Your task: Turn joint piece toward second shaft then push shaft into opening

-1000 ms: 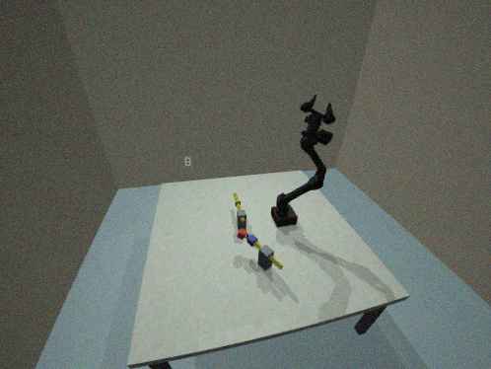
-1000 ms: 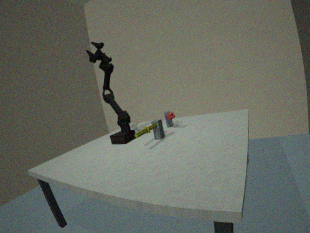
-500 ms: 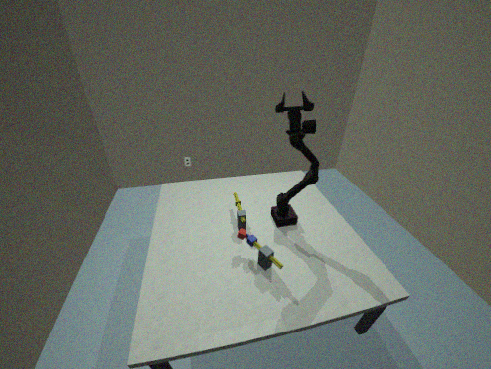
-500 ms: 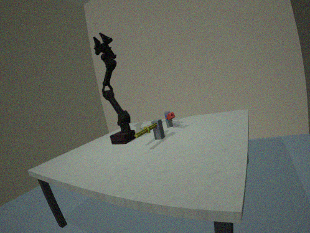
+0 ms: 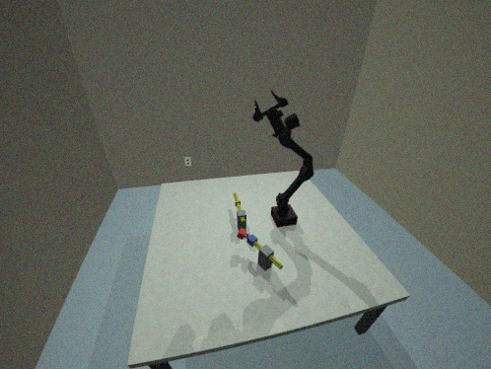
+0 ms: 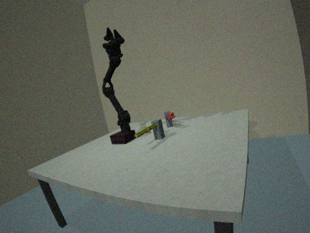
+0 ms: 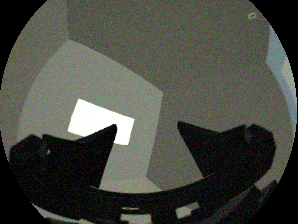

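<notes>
My gripper [image 5: 264, 96] [image 6: 111, 29] [image 7: 148, 125] is open and empty, pointing up, high above the table and far from the shafts. The red joint piece [image 5: 242, 233] [image 6: 171, 116] is hinged beside a blue piece [image 5: 252, 240] on the end of the first yellow shaft [image 5: 277, 263], which passes through a grey block [image 5: 265, 259] [image 6: 169, 123]. The second yellow shaft [image 5: 237, 199] [image 6: 144, 131] passes through the other grey block [image 5: 242, 222] [image 6: 158, 130], its near end close to the red piece. Which way the opening points is too small to tell.
The arm's dark base [image 5: 284, 217] [image 6: 122, 137] stands on the white table [image 5: 197, 276] [image 6: 193, 174], close to the two blocks. The wrist view shows my gripper's fingers, walls, ceiling and a bright panel [image 7: 95, 117], with a sliver of floor at its right edge.
</notes>
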